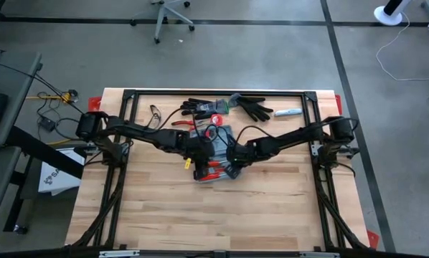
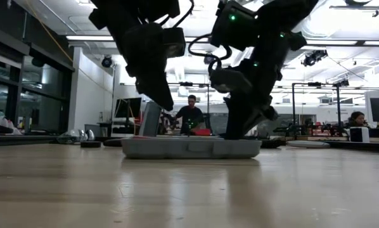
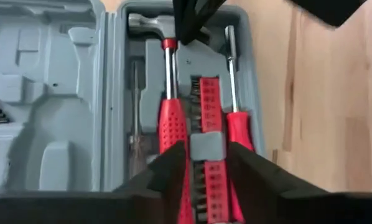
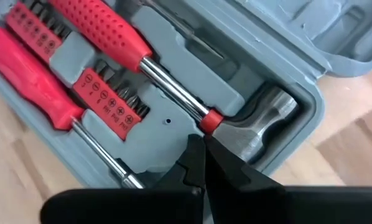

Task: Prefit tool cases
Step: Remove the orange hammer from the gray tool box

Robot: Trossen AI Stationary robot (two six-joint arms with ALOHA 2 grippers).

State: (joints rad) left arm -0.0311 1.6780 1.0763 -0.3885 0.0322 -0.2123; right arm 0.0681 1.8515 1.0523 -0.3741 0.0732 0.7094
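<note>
Mid-table, open tool case (image 1: 216,154), left tool (image 3: 206,163) parted over bits, right tool (image 4: 201,152) closed at hammer.

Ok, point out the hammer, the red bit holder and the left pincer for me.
hammer (image 4: 260,121): right wrist view, on its steel head, seated in the case.
red bit holder (image 3: 209,112): left wrist view, on its upper red strip.
left pincer (image 3: 208,162): left wrist view, midway between its fingertips, astride the holder's grey clip.

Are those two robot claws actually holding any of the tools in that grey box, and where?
Apparently nothing. The left gripper straddles the red bit holder with open fingers; the right gripper, shut, touches the red-handled steel hammer near its head.
</note>
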